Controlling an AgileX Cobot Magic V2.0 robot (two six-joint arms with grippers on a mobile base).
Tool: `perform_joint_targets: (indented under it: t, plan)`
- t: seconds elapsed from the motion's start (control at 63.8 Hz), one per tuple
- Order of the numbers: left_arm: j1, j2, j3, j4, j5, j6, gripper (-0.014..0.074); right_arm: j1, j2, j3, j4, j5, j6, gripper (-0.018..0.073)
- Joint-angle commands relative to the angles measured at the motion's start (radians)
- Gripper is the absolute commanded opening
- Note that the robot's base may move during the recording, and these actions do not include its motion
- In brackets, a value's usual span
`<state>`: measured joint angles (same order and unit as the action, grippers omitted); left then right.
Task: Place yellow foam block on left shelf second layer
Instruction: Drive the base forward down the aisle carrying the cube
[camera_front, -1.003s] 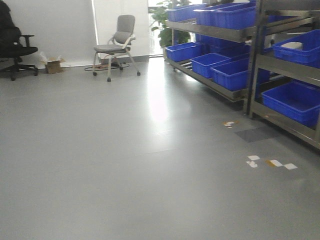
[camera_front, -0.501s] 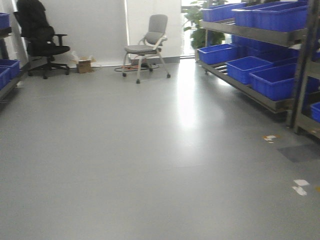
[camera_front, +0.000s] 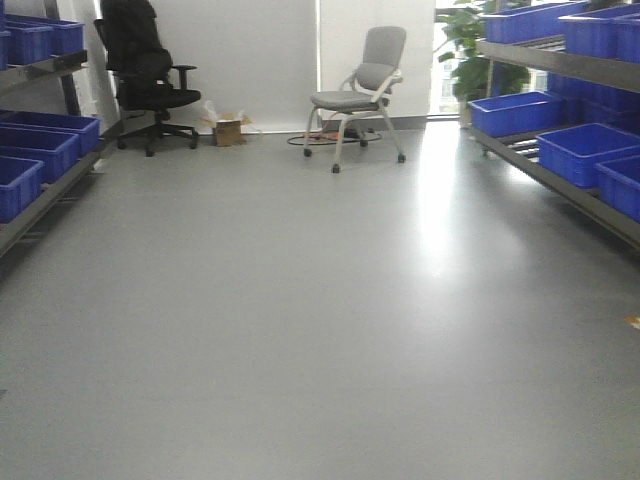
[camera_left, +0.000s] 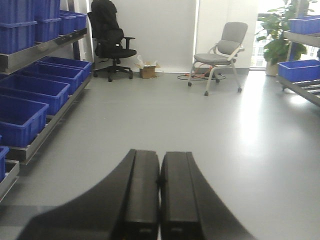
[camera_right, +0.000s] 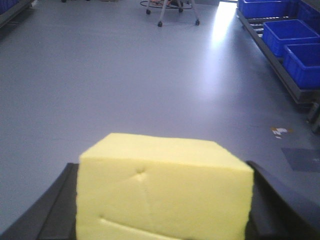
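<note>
The yellow foam block (camera_right: 162, 192) fills the bottom of the right wrist view, held between the two black fingers (camera_right: 60, 210) of my right gripper (camera_right: 162, 205), above the grey floor. My left gripper (camera_left: 160, 200) is shut and empty, its two black fingers pressed together, pointing down the aisle. The left shelf (camera_left: 47, 122) with blue bins (camera_left: 22, 112) runs along the left side in the left wrist view and shows in the front view (camera_front: 45, 200). Neither gripper shows in the front view.
A right shelf (camera_front: 560, 175) with blue bins (camera_front: 580, 150) lines the right side. A grey chair (camera_front: 360, 95), a black office chair (camera_front: 145, 80) and a small cardboard box (camera_front: 230, 130) stand at the far wall. A plant (camera_front: 460, 50) is by the window.
The front view has swung left: the right shelf has slid toward the right edge and the left shelf with blue bins has come into view. The chairs have shifted right in frame.
</note>
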<state>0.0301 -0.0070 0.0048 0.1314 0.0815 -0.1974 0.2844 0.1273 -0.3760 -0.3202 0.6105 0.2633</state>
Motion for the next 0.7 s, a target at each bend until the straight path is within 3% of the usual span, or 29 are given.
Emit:
perform_joint_targets:
  t: [0.0, 0.689]
  plan:
    - [0.001, 0.008, 0.026, -0.002, -0.088, -0.004, 0.0136, 0.000, 0.021, -0.027, -0.027, -0.083, -0.008, 0.0256]
    - [0.001, 0.008, 0.026, -0.002, -0.088, -0.004, 0.0136, 0.000, 0.021, -0.027, -0.027, -0.083, -0.008, 0.0256]
